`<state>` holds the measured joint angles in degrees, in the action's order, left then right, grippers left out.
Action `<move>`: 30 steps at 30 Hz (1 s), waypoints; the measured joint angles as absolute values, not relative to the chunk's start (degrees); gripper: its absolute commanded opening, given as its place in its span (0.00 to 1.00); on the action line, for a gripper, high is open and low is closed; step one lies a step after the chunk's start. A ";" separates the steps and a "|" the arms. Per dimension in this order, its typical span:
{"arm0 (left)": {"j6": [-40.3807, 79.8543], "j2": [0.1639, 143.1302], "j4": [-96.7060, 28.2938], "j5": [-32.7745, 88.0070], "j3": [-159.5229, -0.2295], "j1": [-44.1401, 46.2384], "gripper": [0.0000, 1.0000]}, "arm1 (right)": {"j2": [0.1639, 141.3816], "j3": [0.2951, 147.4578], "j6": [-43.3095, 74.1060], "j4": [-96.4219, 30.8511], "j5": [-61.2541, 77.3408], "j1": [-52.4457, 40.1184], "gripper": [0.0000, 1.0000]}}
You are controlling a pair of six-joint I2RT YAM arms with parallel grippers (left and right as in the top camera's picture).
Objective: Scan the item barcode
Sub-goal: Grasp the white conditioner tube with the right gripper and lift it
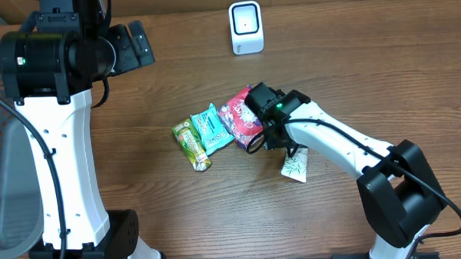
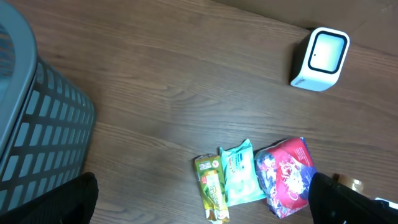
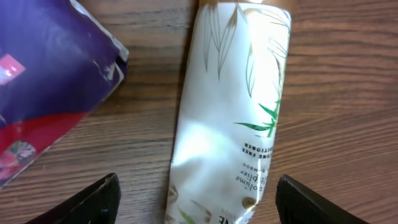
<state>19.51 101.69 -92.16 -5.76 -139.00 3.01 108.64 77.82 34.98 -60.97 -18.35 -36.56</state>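
A white pouch with green leaf print [image 3: 230, 112] lies flat on the wooden table, between the fingers of my right gripper [image 3: 199, 202]. The jaws are open and stand clear of the pouch on both sides. In the overhead view the pouch [image 1: 296, 167] sticks out from under the right gripper [image 1: 286, 149]. A red-and-purple pack [image 1: 240, 116], a teal pack [image 1: 212, 128] and a green bar [image 1: 191, 145] lie in a row to its left. The white barcode scanner [image 1: 246, 27] stands at the far edge. My left gripper [image 1: 139, 44] hangs open, high at the far left, holding nothing.
A grey-blue slatted basket [image 2: 37, 124] stands at the table's left side. The left arm's white column [image 1: 63, 166] rises at the front left. The scanner [image 2: 320, 59] faces the packs [image 2: 239, 174] across bare wood.
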 measured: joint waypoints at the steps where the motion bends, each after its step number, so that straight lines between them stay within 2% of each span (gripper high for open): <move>1: 19.51 101.69 -92.16 -5.76 -139.00 3.01 0.99 | 108.64 77.67 35.09 -60.97 -18.74 -36.84 0.80; 13: 19.51 101.69 -92.16 -5.76 -139.00 3.01 1.00 | 113.25 77.49 37.06 -62.06 -21.67 -37.17 0.78; 22: 19.51 101.69 -92.16 -5.76 -139.00 3.01 1.00 | 115.83 77.45 39.00 -62.28 -22.57 -37.28 0.62; 27: 19.51 101.69 -92.16 -5.76 -139.00 3.01 1.00 | 115.90 77.45 40.42 -62.33 -23.16 -37.28 0.60; 28: 19.51 101.69 -92.16 -5.76 -139.00 3.01 1.00 | 115.90 77.45 40.51 -62.33 -23.24 -37.28 0.58; 30: 19.51 101.69 -92.16 -5.76 -139.00 3.01 1.00 | 115.90 77.45 40.42 -62.39 -23.53 -37.28 0.48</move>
<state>19.51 101.69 -92.16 -5.76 -139.00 3.01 115.90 77.45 40.42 -62.39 -23.53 -37.28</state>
